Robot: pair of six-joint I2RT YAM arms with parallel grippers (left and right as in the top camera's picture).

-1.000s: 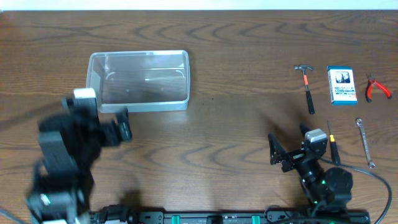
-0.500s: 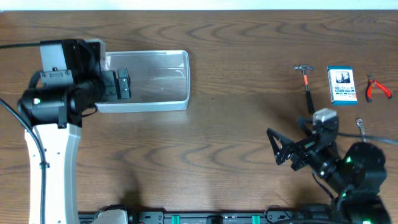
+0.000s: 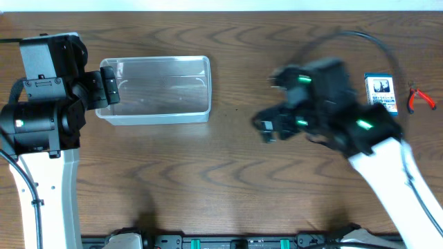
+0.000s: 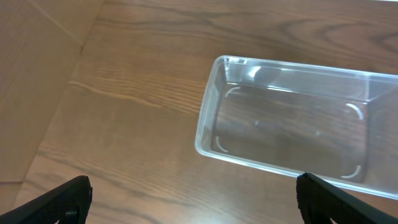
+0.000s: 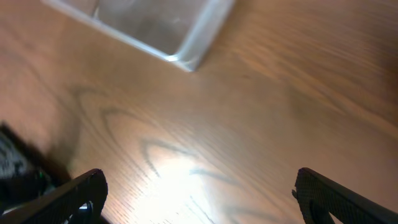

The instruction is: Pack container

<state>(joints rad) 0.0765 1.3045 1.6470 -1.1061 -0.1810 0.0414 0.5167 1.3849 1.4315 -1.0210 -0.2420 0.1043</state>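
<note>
The clear plastic container (image 3: pixel 156 90) stood upright on the wooden bench (image 3: pixel 228 41) in its far-left part. Your left fingers (image 4: pixel 59 200) were spread wide and held nothing, just beside the tub's left short end in the overhead view. Your right arm was blurred in the overhead view, so its place over the middle of the bench, apart from the tub, is only roughly clear, but its wrist camera showed your right fingers (image 5: pixel 74 194) wide apart and gripping nothing, while a blue-and-white box (image 3: pixel 380 95) and red-handled pliers (image 3: pixel 419 99) lay at the far right.
</note>
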